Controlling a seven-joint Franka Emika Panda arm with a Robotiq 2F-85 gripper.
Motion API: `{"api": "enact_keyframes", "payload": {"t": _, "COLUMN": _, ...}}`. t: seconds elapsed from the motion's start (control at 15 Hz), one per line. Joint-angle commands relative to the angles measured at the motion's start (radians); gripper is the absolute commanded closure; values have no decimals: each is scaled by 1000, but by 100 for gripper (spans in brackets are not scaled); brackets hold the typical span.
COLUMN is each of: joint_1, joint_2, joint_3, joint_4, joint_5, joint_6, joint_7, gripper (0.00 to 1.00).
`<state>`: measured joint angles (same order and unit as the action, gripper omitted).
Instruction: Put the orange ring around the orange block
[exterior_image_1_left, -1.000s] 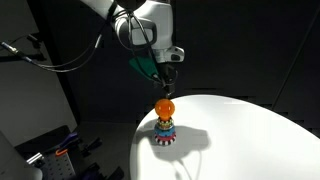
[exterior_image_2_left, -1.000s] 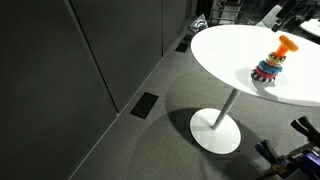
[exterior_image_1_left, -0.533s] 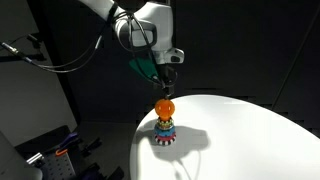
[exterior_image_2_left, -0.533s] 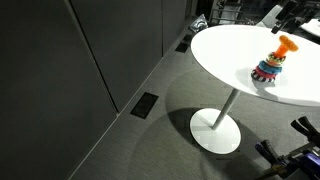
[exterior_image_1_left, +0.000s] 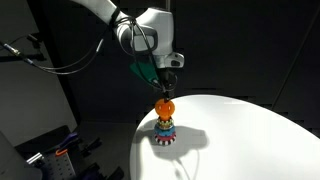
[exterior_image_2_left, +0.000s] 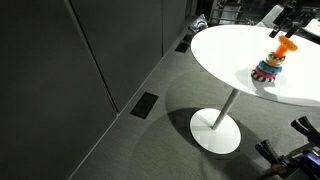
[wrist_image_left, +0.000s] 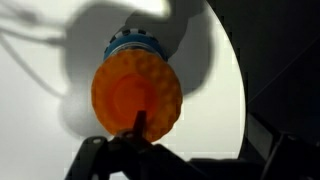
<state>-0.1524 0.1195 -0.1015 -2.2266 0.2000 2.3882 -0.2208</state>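
Our hand (exterior_image_1_left: 165, 87) hangs open right over the ring (exterior_image_1_left: 164, 106), jaws spread, gripping nothing. The ring sits atop the toy (exterior_image_1_left: 164, 128), above its blue ring (wrist_image_left: 135, 45); we cannot make out the peg beneath it. The toy stands near the tabletop (exterior_image_1_left: 240, 130) edge.

Lab — dark partitions (exterior_image_2_left: 100, 50), loose cables (exterior_image_1_left: 62, 63)
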Motion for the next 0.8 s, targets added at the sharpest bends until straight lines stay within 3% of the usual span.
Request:
{"api": "enact_keyframes", "payload": {"t": 0.0, "joint_1": 2, "joint_2": 15, "joint_3": 5, "joint_4": 7, "joint_5": 15, "joint_6": 21, "joint_7": -5, "gripper": 0}}
{"api": "enact_keyframes", "payload": {"t": 0.07, "joint_1": 1, "joint_2": 12, "joint_3": 5, "joint_4": 4, "joint_5": 13, "joint_6": 22, "joint_7": -4, "gripper": 0}}
{"api": "enact_keyframes", "payload": {"t": 0.13, "joint_1": 2, "joint_2": 14, "joint_3": 7, "joint_4": 4, "joint_5": 13, "joint_6": 24, "joint_7": -4, "gripper": 22}}
{"api": "enact_keyframes", "payload": {"t": 0.27, "joint_1": 3, "joint_2": 14, "joint_3": 10, "joint_4": 2, "joint_5": 13, "joint_6": 28, "joint_7": -4, "gripper": 34}}
{"api": "enact_keyframes", "payload": {"t": 0.73, "joint_1": 2, "joint_2": 2, "joint_3": 14, "joint_4": -3, "joint_5": 13, "joint_6": 33, "joint_7": -9, "gripper": 91}}
